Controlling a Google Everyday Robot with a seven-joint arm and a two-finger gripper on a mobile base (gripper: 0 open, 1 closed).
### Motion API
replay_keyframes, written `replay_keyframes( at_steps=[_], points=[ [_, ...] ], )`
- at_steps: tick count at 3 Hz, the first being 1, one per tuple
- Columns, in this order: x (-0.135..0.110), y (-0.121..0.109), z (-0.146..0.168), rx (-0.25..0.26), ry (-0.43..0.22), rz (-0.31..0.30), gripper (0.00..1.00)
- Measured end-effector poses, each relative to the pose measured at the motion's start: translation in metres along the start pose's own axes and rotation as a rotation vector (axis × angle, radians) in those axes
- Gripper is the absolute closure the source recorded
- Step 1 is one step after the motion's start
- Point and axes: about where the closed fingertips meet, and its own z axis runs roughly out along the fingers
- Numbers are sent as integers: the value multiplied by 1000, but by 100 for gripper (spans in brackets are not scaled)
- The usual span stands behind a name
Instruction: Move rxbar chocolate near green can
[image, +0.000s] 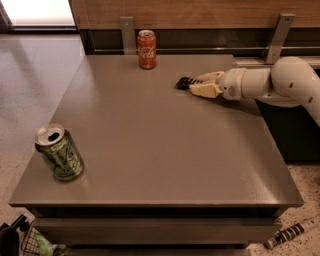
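Hand (199, 84) at rxbar chocolate (183, 82), near far table (150, 150) edge.

The worktop (165, 145) bore a green can (59, 152), red can (147, 49) and rxbar chocolate (182, 82). The gripper (195, 84) hung at the bar's right end.

Office or lab-type interior: grey work table (165, 150); speckled polished floor (30, 85), 9 o'clock; wood panelling (200, 12), 12 o'clock; gripper (196, 84) over the table, 2 o'clock.

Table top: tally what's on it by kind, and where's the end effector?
Cans: 2 (green can, red can)
Snack bars: 1 (black bar)
Total: 3
End effector: at the black bar's right end, far from the green can.
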Motion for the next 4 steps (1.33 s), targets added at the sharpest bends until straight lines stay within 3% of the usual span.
replay_keyframes(
  at_steps=[2,4],
  points=[
    [-72,7,-46,42,94,-14,100],
    [-120,30,-81,46,110,-12,100]
  ],
)
